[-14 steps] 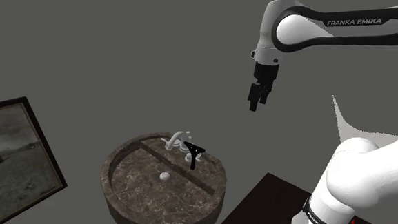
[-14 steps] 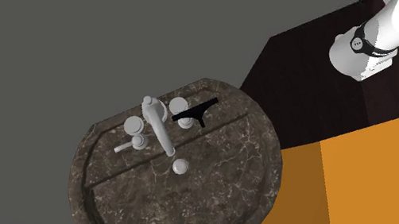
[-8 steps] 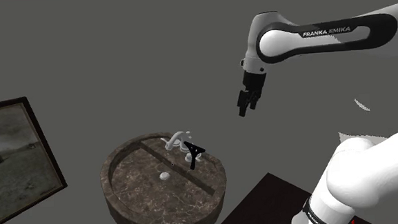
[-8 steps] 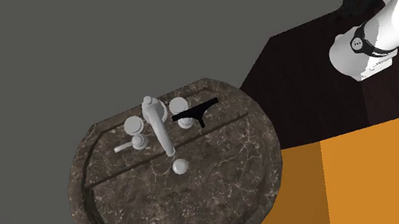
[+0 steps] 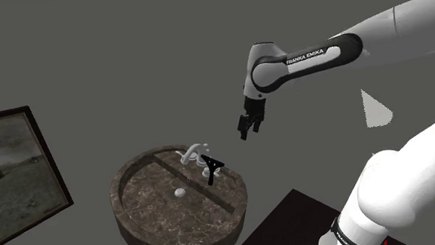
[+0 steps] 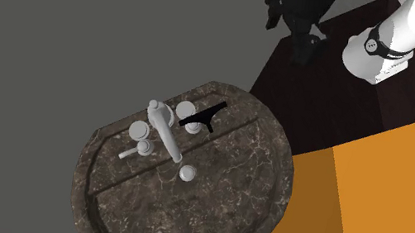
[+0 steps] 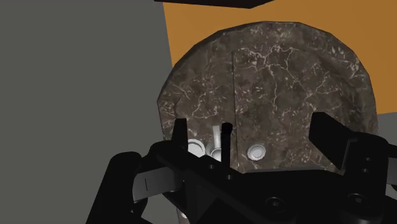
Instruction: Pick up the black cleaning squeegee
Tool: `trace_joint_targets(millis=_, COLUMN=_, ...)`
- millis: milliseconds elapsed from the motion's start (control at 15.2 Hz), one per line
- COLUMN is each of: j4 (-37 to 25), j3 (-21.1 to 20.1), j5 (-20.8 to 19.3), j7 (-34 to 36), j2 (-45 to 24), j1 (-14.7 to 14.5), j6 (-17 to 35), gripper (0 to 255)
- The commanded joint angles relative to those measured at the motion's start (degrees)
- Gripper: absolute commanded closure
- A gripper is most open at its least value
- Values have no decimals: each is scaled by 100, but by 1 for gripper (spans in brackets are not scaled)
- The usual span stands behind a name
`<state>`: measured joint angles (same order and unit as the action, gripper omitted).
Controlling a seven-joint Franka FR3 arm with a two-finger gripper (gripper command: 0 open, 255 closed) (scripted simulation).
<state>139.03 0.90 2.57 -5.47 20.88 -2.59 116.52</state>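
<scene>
The black squeegee [image 5: 211, 169] rests on the back ledge of a round dark marble sink [image 5: 137, 219], right beside the grey faucet [image 5: 192, 152]. From the second exterior view the squeegee [image 6: 202, 119] lies across the ledge next to a faucet knob [image 6: 187, 110]. My gripper [image 5: 244, 131] hangs open in the air, above the squeegee and off to the shoulder view's right, touching nothing. In the wrist view its fingers [image 7: 180, 131] stand wide apart over the sink [image 7: 280, 70]. A thin black bar [image 7: 226, 137] by the faucet [image 7: 215, 141] looks like the squeegee, partly hidden by the hand.
A dark framed picture [image 5: 14, 176] hangs on the grey wall at the shoulder view's left. The dark stand [image 6: 329, 70] sits close to the sink [image 6: 272, 179], on an orange floor [image 6: 388, 187]. A small drain plug [image 6: 187, 172] lies in the basin.
The arm has swung toward the shoulder view's left and down, bringing the gripper closer to the sink. The hand has come into the second exterior view's top. The squeegee has not moved.
</scene>
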Motion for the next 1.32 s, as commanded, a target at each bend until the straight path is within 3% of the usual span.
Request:
trace_joint_targets(millis=0, j4=-146, j3=7, j5=51, j7=-23, j2=-473, j1=-18, j6=322, gripper=0)
trace_joint_targets(millis=660, j4=-1177, j3=-54, j5=365, j7=-116, j2=-2728, j1=-114, j6=1474, gripper=0)
trace_joint_targets(millis=1254, j4=-2615, j3=-157, j5=571, j7=-168, j2=-4647, j1=-133, j6=1897, gripper=0)
